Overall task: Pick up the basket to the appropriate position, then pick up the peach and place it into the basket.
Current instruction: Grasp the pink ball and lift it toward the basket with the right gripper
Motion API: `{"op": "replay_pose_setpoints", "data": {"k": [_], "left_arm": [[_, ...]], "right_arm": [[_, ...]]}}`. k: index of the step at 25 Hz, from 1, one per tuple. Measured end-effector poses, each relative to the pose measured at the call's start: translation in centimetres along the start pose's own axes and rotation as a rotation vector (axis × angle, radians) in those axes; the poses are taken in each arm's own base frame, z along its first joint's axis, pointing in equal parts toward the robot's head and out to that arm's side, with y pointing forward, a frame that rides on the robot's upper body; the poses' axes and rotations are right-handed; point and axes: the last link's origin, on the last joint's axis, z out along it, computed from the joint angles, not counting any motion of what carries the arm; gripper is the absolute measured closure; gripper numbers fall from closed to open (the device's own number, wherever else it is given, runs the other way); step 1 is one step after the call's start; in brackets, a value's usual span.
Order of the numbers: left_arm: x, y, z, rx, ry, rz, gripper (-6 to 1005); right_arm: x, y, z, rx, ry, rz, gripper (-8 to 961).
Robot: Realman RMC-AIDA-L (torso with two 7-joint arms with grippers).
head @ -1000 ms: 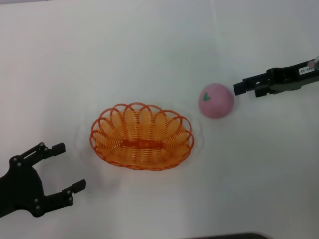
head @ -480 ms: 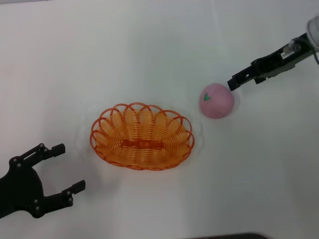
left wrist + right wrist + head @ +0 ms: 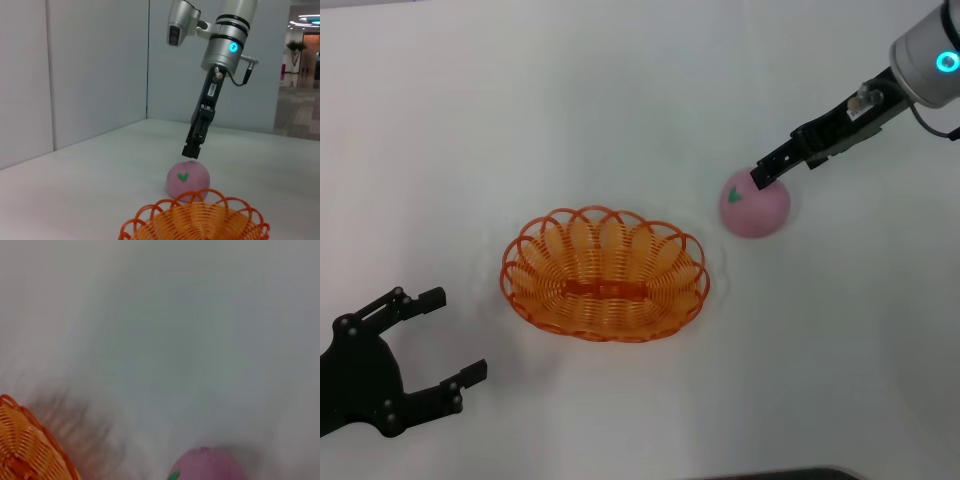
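The oval orange basket [image 3: 620, 334] rests on the white table at the middle; it also shows in the left wrist view [image 3: 165, 207] and the right wrist view [image 3: 20, 440]. The pink peach [image 3: 757, 208] lies to its right, apart from it, green mark up [image 3: 188, 179] [image 3: 207, 466]. My right gripper [image 3: 763, 176] hangs tip-down just over the peach's top [image 3: 191, 151]. My left gripper [image 3: 455, 335] is open and empty at the table's near left, short of the basket.
The table [image 3: 620, 100] is plain white. Grey walls [image 3: 75, 75] stand behind the table in the left wrist view. A dark edge [image 3: 780, 474] shows at the bottom of the head view.
My right arm has swung round and its gripper has moved left, from beside the peach to just over its top. The basket, the peach and my left gripper have hardly moved.
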Motion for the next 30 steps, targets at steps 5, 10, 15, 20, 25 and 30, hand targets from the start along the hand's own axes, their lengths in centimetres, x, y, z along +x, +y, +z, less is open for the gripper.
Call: {"op": "replay_pose_setpoints", "data": {"k": [5, 10, 15, 20, 25, 30], "left_arm": [[0.0, 0.0, -0.1, 0.006, 0.001, 0.000, 125], [0.0, -0.1, -0.1, 0.009, 0.002, -0.002, 125], [0.0, 0.0, -0.1, 0.009, 0.003, -0.005, 125], [0.0, 0.0, -0.1, 0.009, 0.003, -0.005, 125], [0.0, 0.0, -0.1, 0.010, 0.003, -0.005, 125], [0.0, 0.0, -0.2, 0.016, 0.004, -0.007, 124]], "right_arm": [[-0.1, 0.5, 1.0, -0.003, 0.010, -0.021, 34], [-0.4, 1.1, 1.6, -0.001, 0.017, -0.048, 34], [-0.4, 1.4, 2.2, 0.003, 0.032, -0.053, 35], [-0.4, 1.5, 2.7, 0.004, 0.048, -0.058, 35], [-0.4, 1.4, 2.8, 0.014, 0.050, -0.057, 36], [-0.5, 1.4, 2.9, 0.021, 0.051, -0.051, 91]]}}
